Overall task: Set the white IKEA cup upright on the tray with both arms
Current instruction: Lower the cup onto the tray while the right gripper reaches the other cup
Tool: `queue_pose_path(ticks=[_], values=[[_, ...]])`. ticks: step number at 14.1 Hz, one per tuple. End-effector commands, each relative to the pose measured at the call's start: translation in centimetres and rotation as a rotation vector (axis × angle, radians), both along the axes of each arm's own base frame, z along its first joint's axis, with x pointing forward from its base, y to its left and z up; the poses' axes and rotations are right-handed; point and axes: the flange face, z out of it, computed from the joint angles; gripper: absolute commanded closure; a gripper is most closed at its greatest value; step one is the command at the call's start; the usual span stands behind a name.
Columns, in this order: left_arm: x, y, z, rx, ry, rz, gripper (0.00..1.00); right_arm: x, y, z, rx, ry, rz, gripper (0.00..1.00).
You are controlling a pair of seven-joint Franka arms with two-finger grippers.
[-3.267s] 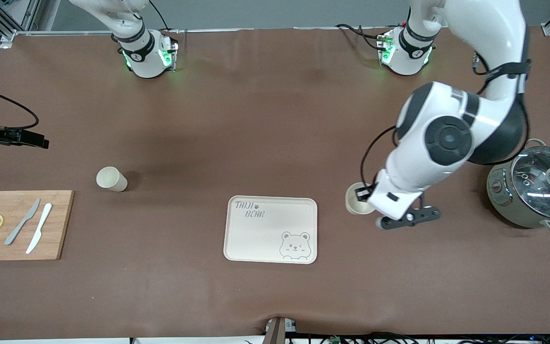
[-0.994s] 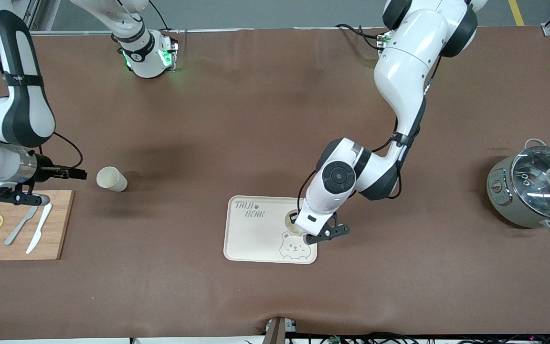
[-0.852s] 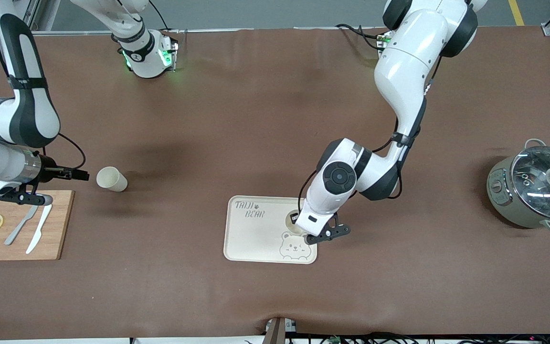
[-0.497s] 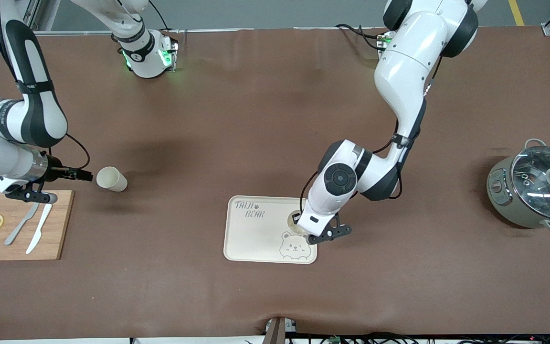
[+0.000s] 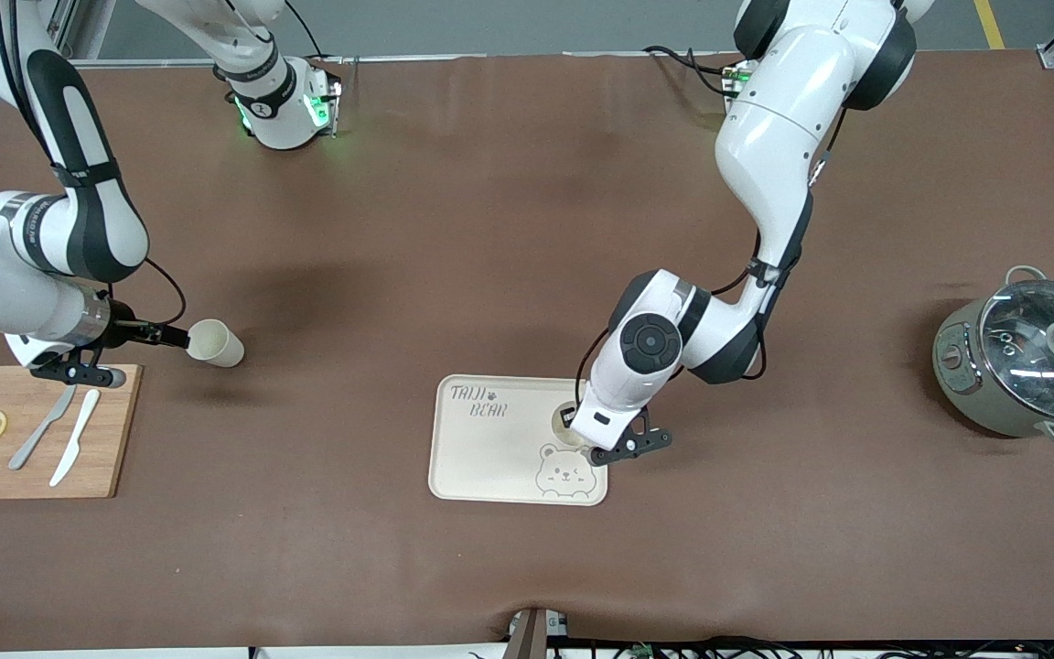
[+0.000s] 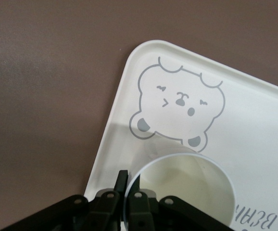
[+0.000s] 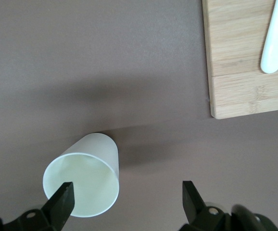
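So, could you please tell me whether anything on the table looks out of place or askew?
One white cup stands upright beside the wooden cutting board, mouth up, near the open right gripper. The other white cup, pinched at its rim by the left gripper, is upright over the cream tray.

The tabletop (image 5: 490,229) is brown. The tray (image 5: 490,458) is cream with a grey bear drawing. Both cups (image 5: 212,343) (image 6: 187,187) are white. The cutting board (image 5: 115,430) is light wood.
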Motion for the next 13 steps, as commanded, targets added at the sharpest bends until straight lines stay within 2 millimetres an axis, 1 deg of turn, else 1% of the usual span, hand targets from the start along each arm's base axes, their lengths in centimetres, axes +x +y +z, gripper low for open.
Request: queue_pose_path(ticks=[1, 4, 5, 8, 10, 11, 13], values=[[-0.2, -0.4, 0.1, 0.000, -0.015, -0.011, 1.00, -0.6, 0.1, -1.2, 0.007, -0.007, -0.014, 0.05], [-0.4, -0.7, -0.6, -0.004, -0.017, -0.006, 1.00, -0.8, 0.3, -1.7, 0.006, -0.013, -0.014, 0.11], [-0.3, -0.7, -0.7, -0.009, -0.025, -0.004, 1.00, -1.0, 0.4, -2.2, 0.013, -0.005, -0.021, 0.12], [-0.3, -0.7, -1.0, -0.010, -0.026, -0.002, 1.00, -1.2, 0.8, -2.6, 0.034, 0.001, -0.037, 0.28], [-0.3, -0.7, -1.1, -0.009, -0.027, -0.004, 1.00, -1.3, 0.8, -2.9, 0.033, -0.009, -0.038, 0.31], [-0.3, -0.7, -1.1, -0.009, -0.027, -0.004, 1.00, -1.5, 0.8, -3.4, 0.034, -0.002, -0.038, 0.35], [-0.2, -0.6, -1.1, -0.009, -0.027, -0.002, 1.00, -1.5, 0.7, -3.5, 0.033, -0.006, -0.042, 0.36]])
